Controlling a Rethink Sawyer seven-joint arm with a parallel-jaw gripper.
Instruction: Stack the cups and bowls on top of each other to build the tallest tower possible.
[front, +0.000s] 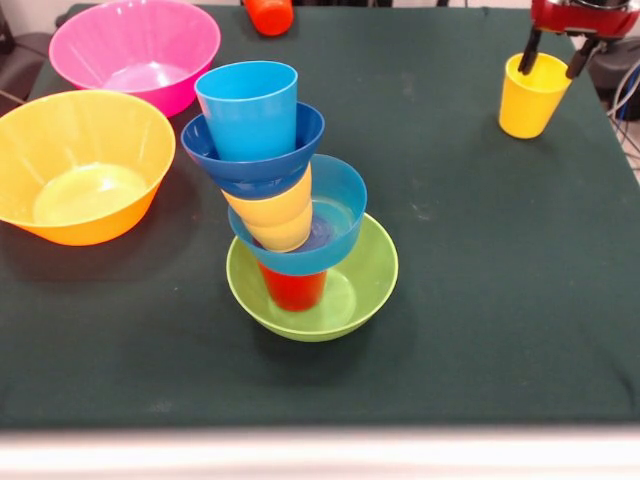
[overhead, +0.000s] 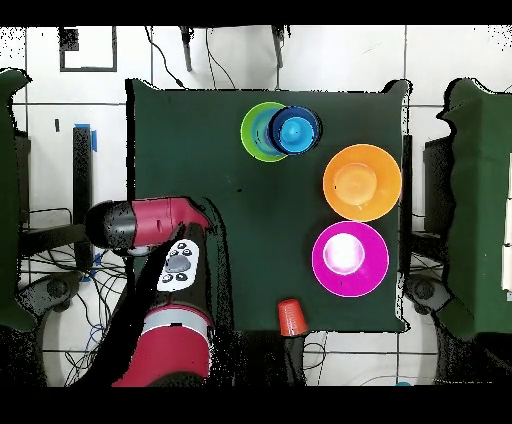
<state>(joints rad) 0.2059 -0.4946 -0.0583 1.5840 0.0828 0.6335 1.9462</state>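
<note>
The tower stands mid-table and leans left. From the bottom it is the green bowl, a red cup, the light blue bowl, a yellow cup, the dark blue bowl and the light blue cup. In the overhead view the tower is at the table's top edge. A second yellow cup stands upright at the far right. My gripper is over it, open, one finger down inside the rim and one outside its right wall. In the overhead view my arm hides both.
The pink bowl and the yellow-orange bowl sit at the front view's left. An orange cup lies on its side at the table's robot-side edge. My arm reaches over the table's left edge in the overhead view.
</note>
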